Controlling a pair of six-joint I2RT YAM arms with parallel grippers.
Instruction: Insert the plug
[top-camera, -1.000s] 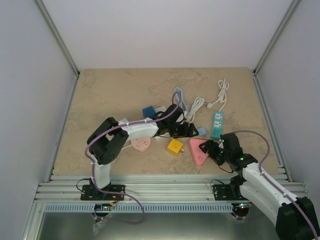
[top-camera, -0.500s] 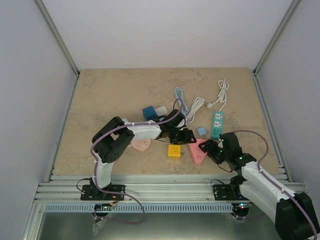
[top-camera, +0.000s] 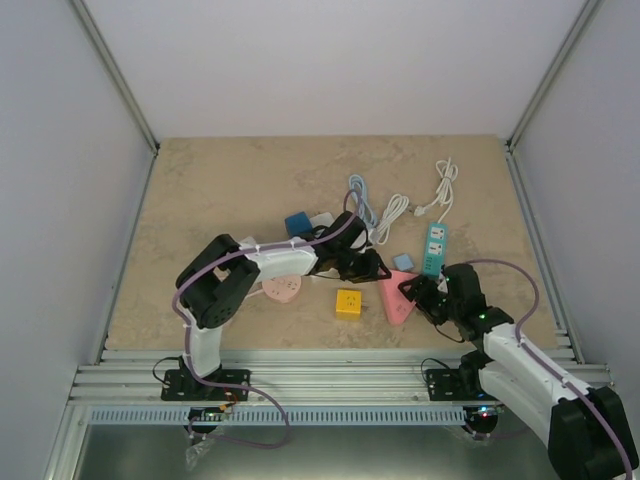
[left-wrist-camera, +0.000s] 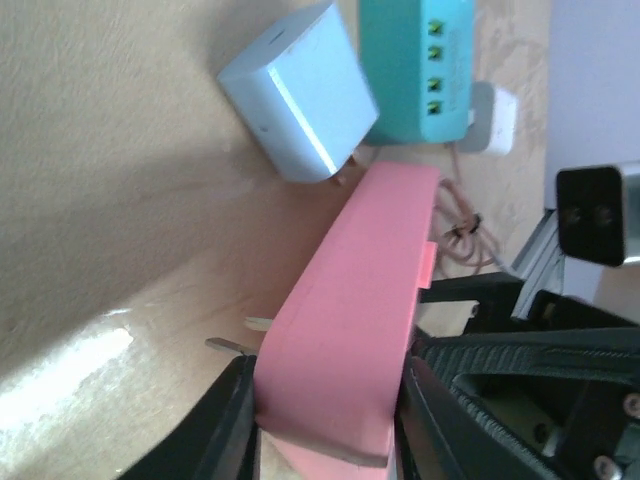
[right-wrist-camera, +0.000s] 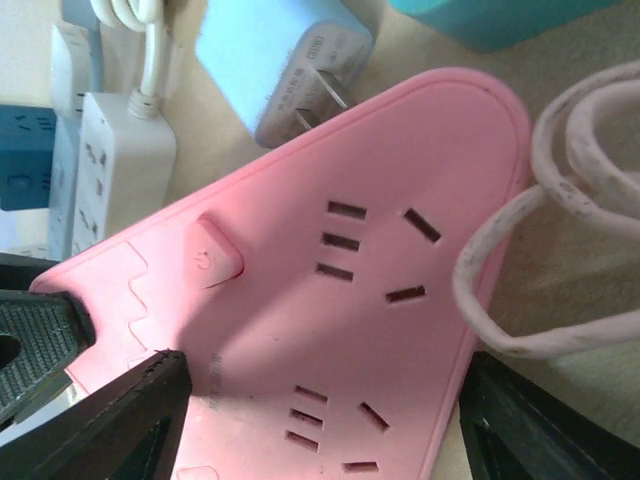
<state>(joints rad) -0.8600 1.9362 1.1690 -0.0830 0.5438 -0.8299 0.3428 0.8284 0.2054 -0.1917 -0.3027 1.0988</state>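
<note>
The left fingers (left-wrist-camera: 222, 430) were clamped on one edge of the pink power strip (left-wrist-camera: 350, 300), near the front edge of the table (top-camera: 220, 190), right of the middle. The right fingers (right-wrist-camera: 110, 420) stood wide on either side of the same strip. Whether they pressed it, I could not tell. The light-blue plug (left-wrist-camera: 295, 90) lay just beside the strip's corner, prongs toward it, not inserted.

Right wrist view: the pink power strip (right-wrist-camera: 330, 300) is cut off by the lower edge, the teal power strip (right-wrist-camera: 500, 20) by the upper edge, the pale cable (right-wrist-camera: 468, 275) by the right edge. In the top view, socket slots cannot be resolved.
</note>
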